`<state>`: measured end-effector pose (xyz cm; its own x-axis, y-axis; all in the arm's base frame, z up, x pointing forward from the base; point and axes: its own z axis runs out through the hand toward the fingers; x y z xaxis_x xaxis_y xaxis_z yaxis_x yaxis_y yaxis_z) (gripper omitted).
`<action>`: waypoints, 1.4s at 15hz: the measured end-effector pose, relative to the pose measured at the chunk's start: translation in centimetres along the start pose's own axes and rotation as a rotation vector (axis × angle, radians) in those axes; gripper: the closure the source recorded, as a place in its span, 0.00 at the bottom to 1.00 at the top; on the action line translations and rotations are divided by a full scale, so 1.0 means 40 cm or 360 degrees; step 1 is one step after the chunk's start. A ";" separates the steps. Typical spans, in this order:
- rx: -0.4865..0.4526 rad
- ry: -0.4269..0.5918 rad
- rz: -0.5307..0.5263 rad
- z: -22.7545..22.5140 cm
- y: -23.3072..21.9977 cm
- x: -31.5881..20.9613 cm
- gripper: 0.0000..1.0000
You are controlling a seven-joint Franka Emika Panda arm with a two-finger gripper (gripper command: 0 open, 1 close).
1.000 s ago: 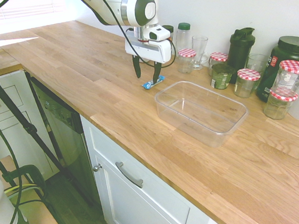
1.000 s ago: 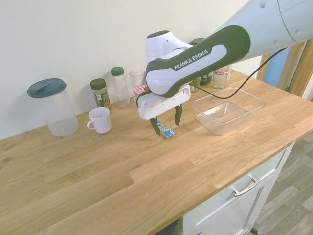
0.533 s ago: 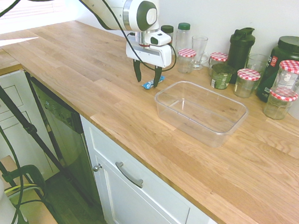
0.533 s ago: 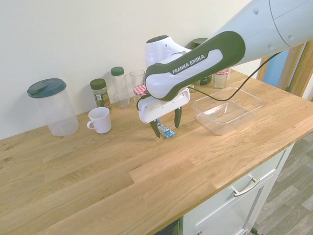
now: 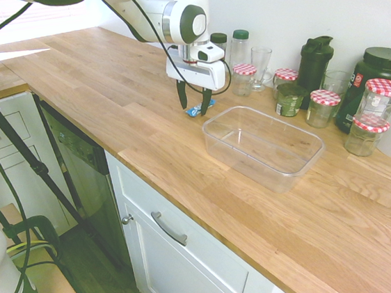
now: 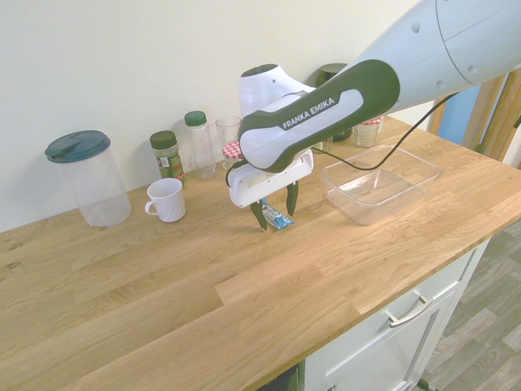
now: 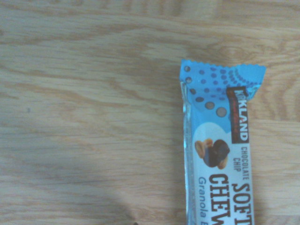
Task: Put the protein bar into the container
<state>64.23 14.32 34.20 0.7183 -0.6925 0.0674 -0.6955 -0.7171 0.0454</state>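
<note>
Hovering low over the wooden surface (image 5: 130, 125), I have my jaws (image 5: 195, 113) spread apart, one fingertip to either side of the protein bar (image 5: 201, 109). The bar lies flat on the wood between them, in its bright blue wrapper; whether my fingertips brush it, I cannot tell.

From my wrist I see one end of it close by, with a crimped, zigzag edge, dark dots over the blue, and the words KIRKLAND, CHOCOLATE CHIP and SOFT printed on the wrapper.

Near the bar stands the clear rectangular container (image 5: 232, 158), upright and lidless on the same surface, its rim well below the level of my wrist. The bar is outside it.

Along the wall I have company: jars with red-checked lids (image 5: 325, 98), a dark shaker bottle (image 5: 316, 60), a big dark tub (image 5: 370, 75) with a lid, a glass mug (image 5: 261, 62) and a clear bottle with a green cap (image 5: 240, 35). The second exterior view also shows me a white mug (image 6: 168, 200), a green-lidded jar (image 6: 167, 155) just behind it, and a tall clear pitcher (image 6: 98, 187) under a dark lid.
</note>
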 end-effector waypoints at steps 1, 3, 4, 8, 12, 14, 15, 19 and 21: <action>0.0001 0.0002 0.0001 0.001 -0.003 0.002 1.00; 0.0005 0.0004 0.0001 0.006 -0.013 0.008 1.00; 0.0007 0.0005 0.0000 0.010 -0.020 0.011 1.00; 0.0012 0.0012 0.0001 0.013 -0.034 0.019 1.00; 0.0005 0.0023 0.0015 0.013 -0.026 0.034 1.00; 0.0016 0.0034 0.0018 -0.004 -0.024 0.039 1.00; 0.0034 0.0049 0.0023 -0.030 -0.019 0.044 1.00; 0.0146 0.0151 0.0054 -0.234 0.082 0.069 1.00; 0.0170 0.0185 0.0096 -0.306 0.201 0.085 1.00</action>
<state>60.86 7.16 46.98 0.6640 -0.7253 0.1817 -0.7273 -0.6829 -0.0682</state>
